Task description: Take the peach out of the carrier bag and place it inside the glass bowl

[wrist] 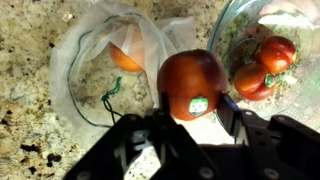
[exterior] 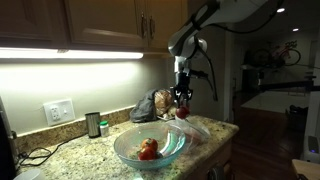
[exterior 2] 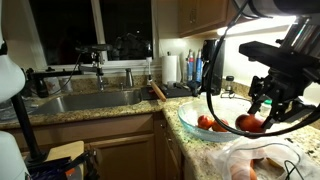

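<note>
Wrist view showed my tool [wrist: 192, 122] partly closed on the peach [wrist: 190, 80], gripped across its sides, clear of the table [wrist: 30, 60]. Glass bowl [wrist: 232, 30] lay ahead-right of the tool. Judged light, soft-skinned, easily bruised: moderate pressure advised.

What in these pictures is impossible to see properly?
Wrist view: the sticker on the peach is too blurred to read.
Wrist view: the orange thing is veiled by the whitish bag; unidentifiable.
Wrist view: the bowl is cut off by the right edge.
An exterior view: the carrier bag is small and dim; its opening is not visible.
</note>
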{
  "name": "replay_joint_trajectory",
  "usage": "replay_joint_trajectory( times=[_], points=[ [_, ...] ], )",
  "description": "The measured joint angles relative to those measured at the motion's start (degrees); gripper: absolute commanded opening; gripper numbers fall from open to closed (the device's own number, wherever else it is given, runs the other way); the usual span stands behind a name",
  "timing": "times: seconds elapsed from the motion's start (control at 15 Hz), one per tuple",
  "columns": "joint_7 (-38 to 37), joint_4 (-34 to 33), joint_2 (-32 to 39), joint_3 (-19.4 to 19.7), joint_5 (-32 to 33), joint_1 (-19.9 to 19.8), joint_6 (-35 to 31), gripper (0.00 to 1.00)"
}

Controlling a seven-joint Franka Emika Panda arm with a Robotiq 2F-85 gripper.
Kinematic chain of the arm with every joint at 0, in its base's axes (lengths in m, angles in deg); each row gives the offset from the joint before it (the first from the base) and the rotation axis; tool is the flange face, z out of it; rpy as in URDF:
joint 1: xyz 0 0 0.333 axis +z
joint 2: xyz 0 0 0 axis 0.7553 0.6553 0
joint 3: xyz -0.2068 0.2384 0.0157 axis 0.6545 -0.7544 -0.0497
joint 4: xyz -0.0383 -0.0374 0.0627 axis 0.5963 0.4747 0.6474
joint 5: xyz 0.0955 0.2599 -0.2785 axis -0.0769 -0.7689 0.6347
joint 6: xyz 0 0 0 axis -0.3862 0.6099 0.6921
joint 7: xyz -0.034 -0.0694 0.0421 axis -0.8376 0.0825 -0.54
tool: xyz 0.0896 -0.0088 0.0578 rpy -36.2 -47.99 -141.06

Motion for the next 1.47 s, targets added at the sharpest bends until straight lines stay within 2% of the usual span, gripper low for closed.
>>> replay_joint_trajectory(
  times=[0.4, 1.47],
  points=[
    [4.08, 0.00, 0.05, -1.26, -0.44, 0.02, 2.20, 0.26],
    [15.12, -0.24, 1.30, -1.55, -7.18, -0.96, 5.55, 0.26]
  ],
)
